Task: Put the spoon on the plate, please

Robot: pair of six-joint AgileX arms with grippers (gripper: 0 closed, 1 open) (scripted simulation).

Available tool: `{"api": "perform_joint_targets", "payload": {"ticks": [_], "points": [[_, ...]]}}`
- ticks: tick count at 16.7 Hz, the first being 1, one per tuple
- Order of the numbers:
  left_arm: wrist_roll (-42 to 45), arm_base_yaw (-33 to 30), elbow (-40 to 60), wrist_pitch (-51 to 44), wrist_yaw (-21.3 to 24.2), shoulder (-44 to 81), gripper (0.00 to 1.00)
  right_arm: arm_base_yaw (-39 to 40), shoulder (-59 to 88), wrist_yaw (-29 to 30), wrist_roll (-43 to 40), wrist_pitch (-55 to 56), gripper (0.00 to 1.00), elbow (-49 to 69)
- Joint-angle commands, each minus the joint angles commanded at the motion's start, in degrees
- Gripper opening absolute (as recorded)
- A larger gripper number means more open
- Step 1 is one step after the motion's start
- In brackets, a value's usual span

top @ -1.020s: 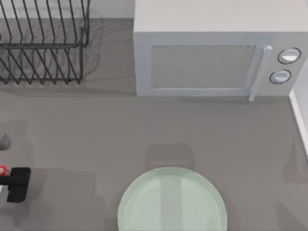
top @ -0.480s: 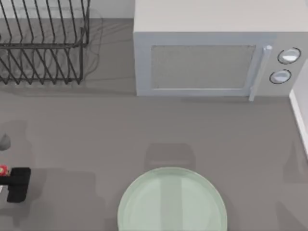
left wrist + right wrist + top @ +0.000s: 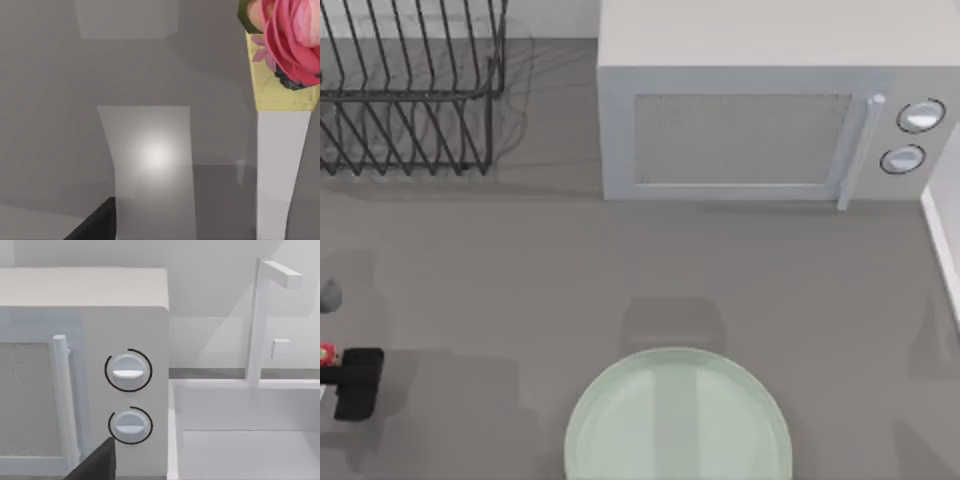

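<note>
Nothing has moved since the earlier frames: from above, the plate [image 3: 678, 418] lies flat at the table's near edge, centred and partly cut off, with open grey table [image 3: 520, 260] between it, the closed microwave [image 3: 760, 110] and the wire dish rack [image 3: 410, 90]; the left arm [image 3: 355, 383] sits parked at the far left edge. The left wrist view faces a white vase [image 3: 277, 170] with a yellow band and a pink flower [image 3: 292, 35], no writing readable. The right wrist view faces two unlabelled microwave dials [image 3: 128, 371] beside a white sink [image 3: 240, 410]; neither gripper's opening can be told.
</note>
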Motion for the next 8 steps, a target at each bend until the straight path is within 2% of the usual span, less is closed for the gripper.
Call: {"api": "perform_joint_targets", "payload": {"ticks": [5,6,8], "points": [[0.00,0.00,0.00,0.00,0.00,0.00,0.00,0.00,0.00,0.00,0.00,0.00,1.00,0.00],[0.07,-0.04,2.10,-4.33,0.23,-4.20,0.00,0.00,0.00,0.00,0.00,0.00,1.00,0.00],[0.03,0.00,2.95,-5.26,0.21,-4.45,0.00,0.00,0.00,0.00,0.00,0.00,1.00,0.00]]}}
